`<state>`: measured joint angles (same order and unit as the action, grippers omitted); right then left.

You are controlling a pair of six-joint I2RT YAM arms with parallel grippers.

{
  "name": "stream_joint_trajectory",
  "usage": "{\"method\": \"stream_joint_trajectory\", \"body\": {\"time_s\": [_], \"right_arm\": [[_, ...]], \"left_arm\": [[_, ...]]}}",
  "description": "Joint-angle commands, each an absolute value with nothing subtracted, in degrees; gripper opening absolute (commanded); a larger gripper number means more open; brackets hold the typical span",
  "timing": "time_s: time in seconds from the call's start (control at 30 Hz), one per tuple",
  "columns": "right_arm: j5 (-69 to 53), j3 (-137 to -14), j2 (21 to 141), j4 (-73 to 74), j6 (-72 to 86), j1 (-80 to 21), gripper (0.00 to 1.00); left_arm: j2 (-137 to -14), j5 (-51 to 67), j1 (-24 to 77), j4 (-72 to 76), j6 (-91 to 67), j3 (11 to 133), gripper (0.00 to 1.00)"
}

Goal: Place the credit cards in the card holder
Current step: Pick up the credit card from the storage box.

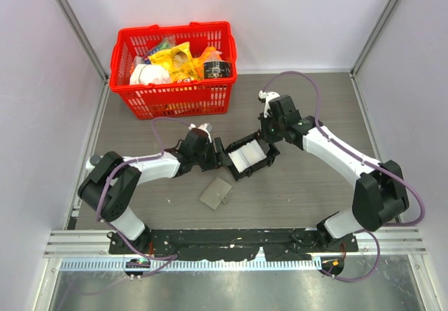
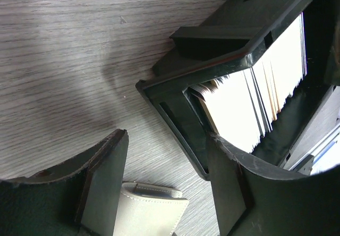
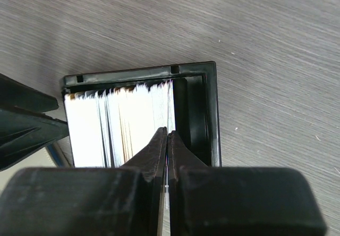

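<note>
no readable text, labels or numbers

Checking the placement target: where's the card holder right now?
Top view: the card holder lies flat on the table near centre, just in front of the black card tray, toward the near edge and not touching it.

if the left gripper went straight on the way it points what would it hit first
Probably the near corner of the black tray that holds the credit cards; depth is unclear.
</note>
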<state>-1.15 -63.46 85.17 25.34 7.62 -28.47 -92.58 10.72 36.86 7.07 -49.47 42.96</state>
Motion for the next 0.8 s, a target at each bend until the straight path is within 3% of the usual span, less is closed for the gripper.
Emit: {"method": "stream_joint_trajectory", "body": {"time_s": [0.0,0.4,0.6,0.77], "right_arm": [[-1.1,-64.7,78.7,26.9,8.5,-28.8,0.01],[-6.9,-51.0,60.0,36.0,17.9,-33.3,0.01],[6.3,-43.5,59.4,33.7,28.5,-47.5,0.01],[13.7,-38.4,62.6,28.5,32.4,-51.9,0.01]], "left_arm": [[-88.3,8.2,37.2,5.7,-47.1,44.4,0.65],[-78.6,2.6,37.2,-2.0,-44.4,42.8,0.73],[-73.2,1.3,37.2,-4.7,-44.5,40.4,0.75],[-70.7,0.5,37.2,-5.2,-44.9,38.1,0.77]]}}
